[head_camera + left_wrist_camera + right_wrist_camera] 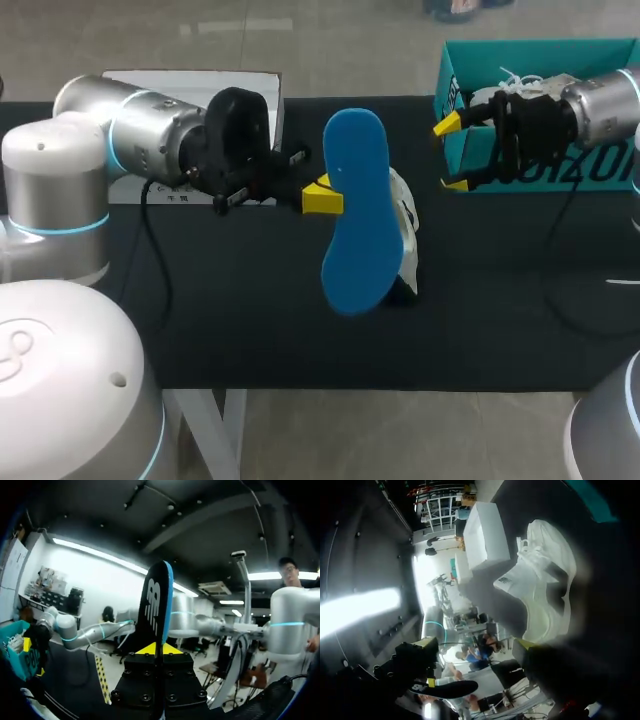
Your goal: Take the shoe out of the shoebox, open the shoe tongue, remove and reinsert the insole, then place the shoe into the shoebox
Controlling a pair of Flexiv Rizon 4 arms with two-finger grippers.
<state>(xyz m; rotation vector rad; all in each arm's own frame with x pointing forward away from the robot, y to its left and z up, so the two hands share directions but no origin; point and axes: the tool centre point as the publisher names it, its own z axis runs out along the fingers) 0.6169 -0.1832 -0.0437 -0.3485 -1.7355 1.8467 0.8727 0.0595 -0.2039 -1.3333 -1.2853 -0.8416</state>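
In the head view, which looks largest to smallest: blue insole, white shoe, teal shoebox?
1. Teal shoebox, partly cut off.
2. Blue insole, held nearer the camera, so enlarged.
3. White shoe, mostly hidden behind the insole.

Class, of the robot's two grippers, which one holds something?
The left gripper: it is shut on the blue insole. The right gripper is open and empty, at the teal shoebox.

the insole [357, 215], in the left claw [325, 195], stands mid table [250, 320], the shoe [405, 225] just right of it; shoebox [540, 55] far right, right claw [451, 154] at its left wall; another box [190, 85] far left.
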